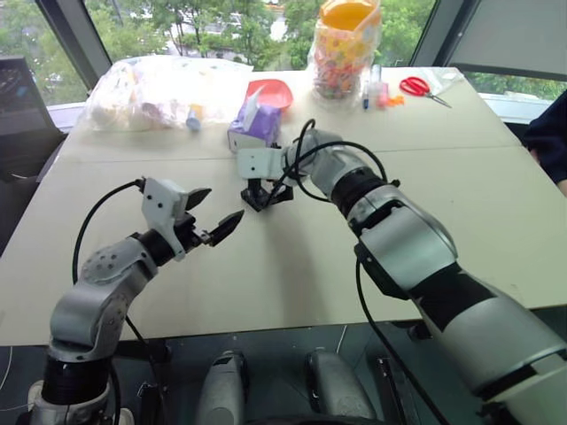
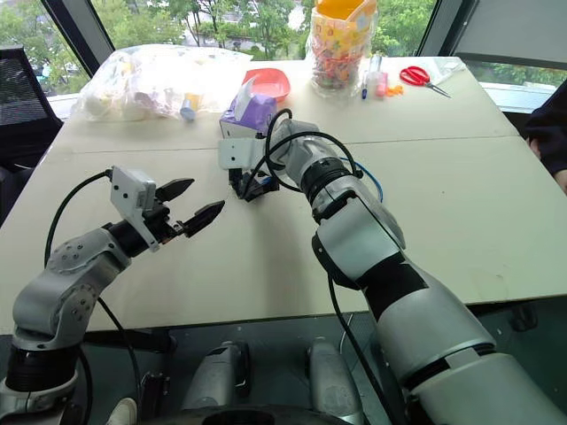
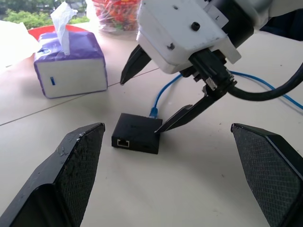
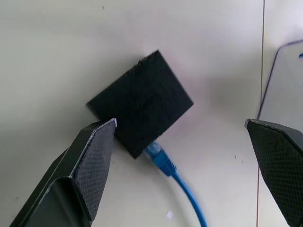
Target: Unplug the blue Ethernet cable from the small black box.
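My right gripper (image 4: 180, 151) hangs wide open, holding nothing, straddling the small black box (image 4: 140, 102) just beneath it; the blue Ethernet cable (image 4: 176, 177) sits plugged in, awaiting my pinch.

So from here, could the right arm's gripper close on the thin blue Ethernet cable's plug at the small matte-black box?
Probably yes. The right gripper hangs open directly over the blue plug, which sits in the black box on bare tabletop. Nothing lies between its fingers and the plug.
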`<state>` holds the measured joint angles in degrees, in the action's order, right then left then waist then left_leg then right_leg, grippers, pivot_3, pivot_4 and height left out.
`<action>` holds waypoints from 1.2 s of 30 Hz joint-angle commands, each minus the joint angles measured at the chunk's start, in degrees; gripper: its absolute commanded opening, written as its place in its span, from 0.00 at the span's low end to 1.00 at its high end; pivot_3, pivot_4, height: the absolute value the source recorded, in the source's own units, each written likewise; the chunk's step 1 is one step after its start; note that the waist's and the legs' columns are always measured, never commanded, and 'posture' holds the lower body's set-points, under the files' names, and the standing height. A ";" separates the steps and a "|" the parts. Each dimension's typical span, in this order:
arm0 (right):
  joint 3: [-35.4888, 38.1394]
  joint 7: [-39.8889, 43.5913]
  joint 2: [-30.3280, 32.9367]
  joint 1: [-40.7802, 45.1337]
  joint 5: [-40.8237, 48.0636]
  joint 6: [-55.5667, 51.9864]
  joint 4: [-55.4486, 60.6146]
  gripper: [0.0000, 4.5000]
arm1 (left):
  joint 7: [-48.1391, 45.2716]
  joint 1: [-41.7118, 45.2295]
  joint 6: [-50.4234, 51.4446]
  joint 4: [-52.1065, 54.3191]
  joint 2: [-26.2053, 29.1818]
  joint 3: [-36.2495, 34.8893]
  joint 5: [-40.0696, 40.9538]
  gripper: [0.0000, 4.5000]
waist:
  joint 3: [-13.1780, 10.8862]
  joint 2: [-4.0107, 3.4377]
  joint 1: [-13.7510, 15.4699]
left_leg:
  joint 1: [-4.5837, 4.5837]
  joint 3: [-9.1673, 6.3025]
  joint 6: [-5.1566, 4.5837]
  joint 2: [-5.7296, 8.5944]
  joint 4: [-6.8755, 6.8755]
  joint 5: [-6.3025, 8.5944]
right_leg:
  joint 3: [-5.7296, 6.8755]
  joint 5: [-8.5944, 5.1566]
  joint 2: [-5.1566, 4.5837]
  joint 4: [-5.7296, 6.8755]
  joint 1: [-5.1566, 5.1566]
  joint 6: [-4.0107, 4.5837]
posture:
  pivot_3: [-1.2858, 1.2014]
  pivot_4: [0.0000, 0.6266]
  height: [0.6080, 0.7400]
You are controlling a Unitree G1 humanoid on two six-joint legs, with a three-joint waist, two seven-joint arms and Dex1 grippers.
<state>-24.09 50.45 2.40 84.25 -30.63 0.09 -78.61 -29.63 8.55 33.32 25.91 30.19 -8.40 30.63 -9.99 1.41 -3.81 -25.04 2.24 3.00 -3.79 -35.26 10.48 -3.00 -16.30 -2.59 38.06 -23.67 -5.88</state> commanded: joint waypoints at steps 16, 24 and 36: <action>0.24 -0.89 -0.07 -3.51 -1.56 -4.99 -1.57 1.00 | 0.55 -0.09 -0.75 2.82 -0.26 -0.90 0.41 1.00 | 0.03 0.05 -0.15 | 0.27 -0.03 0.00 0.01 0.01 0.00 | 0.01 -0.09 -0.01 -0.03 0.25 0.15 | 0.52 0.24 0.96; 3.84 1.02 -1.65 -3.11 0.88 -7.96 -1.54 1.00 | 1.94 -2.85 -0.25 6.03 -0.35 -1.77 0.68 1.00 | 0.03 0.05 -0.26 | 0.37 -0.03 0.00 -0.01 0.07 0.00 | 0.00 -0.09 0.00 -0.03 0.30 0.16 | 0.52 0.24 0.96; 14.88 7.89 -6.13 -0.61 9.62 -15.42 -1.04 1.00 | 4.45 -7.31 2.43 11.52 0.58 -4.93 2.60 1.00 | -0.03 0.01 -0.23 | 0.34 0.00 0.01 -0.04 0.21 0.01 | 0.00 -0.15 0.03 -0.06 0.21 0.25 | 0.52 0.24 0.96</action>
<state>-10.84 58.30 -3.48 82.22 -22.65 -14.87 -80.08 -25.66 1.31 35.77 34.98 30.41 -11.95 32.45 -10.02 1.42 -4.03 -24.71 2.24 3.01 -3.82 -35.06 10.49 -3.00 -16.44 -2.57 38.00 -23.47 -5.64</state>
